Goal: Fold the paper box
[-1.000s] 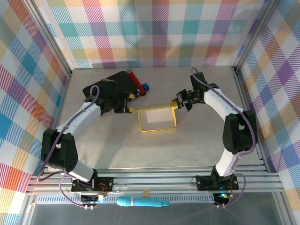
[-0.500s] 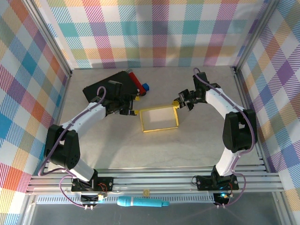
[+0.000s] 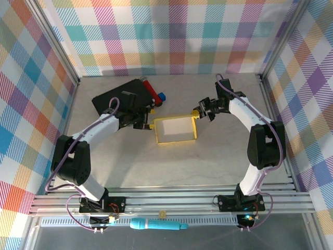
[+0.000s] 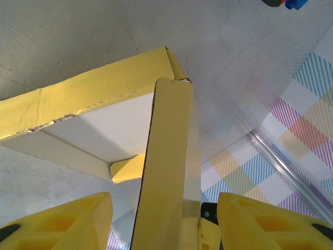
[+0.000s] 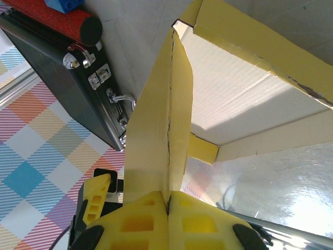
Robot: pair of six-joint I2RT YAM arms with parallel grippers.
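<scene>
Top view: paper box (image 3: 175,130) sits mid-worktop (image 3: 218,161), open side up, yellow walls round a pale floor. Left claw (image 3: 147,121) is at its far-left corner, right claw (image 3: 199,113) at its far-right corner. Black case (image 3: 112,100) lies far-left, just beyond the left claw, with a red cylinder (image 3: 149,88) and a blue block (image 3: 161,96) at its right edge. Left wrist view: yellow fingers (image 4: 57,221) spread wide. An upright flap (image 4: 169,172) of the box stands between them; contact with either finger not discernible. Right wrist view: fingers (image 5: 203,221) pressed together, pinching the paper box by a raised edge at its corner, with the case's latches and metal handle beyond.
</scene>
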